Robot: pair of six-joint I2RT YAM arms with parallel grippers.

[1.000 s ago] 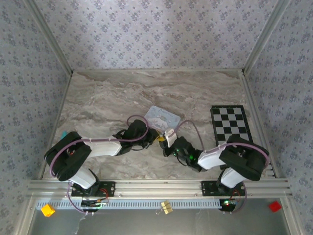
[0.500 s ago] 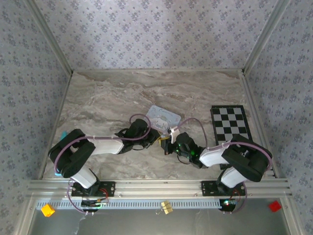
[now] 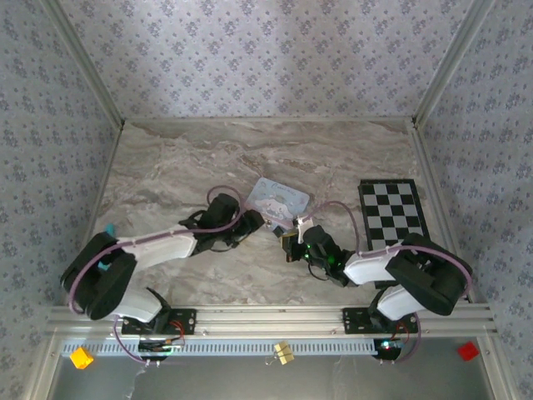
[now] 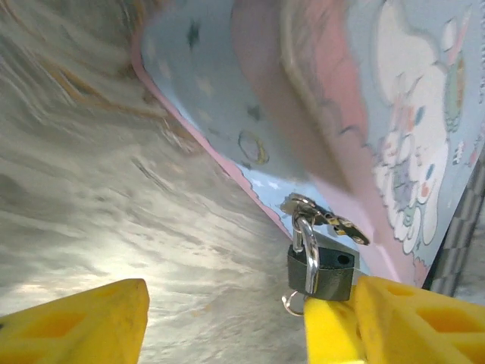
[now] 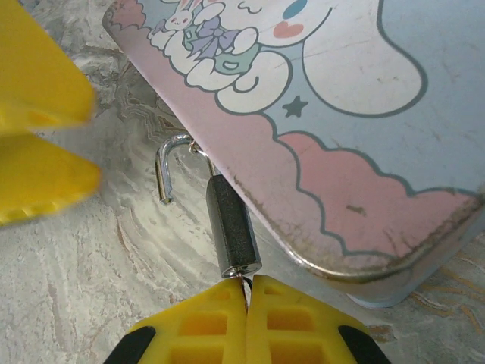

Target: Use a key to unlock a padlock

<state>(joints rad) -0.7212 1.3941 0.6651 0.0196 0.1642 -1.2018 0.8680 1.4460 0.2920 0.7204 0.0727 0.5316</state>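
Left jaws stand well apart, right jaws pressed together. From above, the left gripper (image 3: 254, 223) and right gripper (image 3: 291, 240) are a little apart, just on the near side of the tin (image 3: 279, 200). Left wrist: the padlock (image 4: 322, 269) stands upright beside the tin's edge, touching a yellow finger. Right wrist: one end of the shackle (image 5: 168, 163) hangs free, and the right gripper is closed at the padlock's base; what it pinches I cannot tell.
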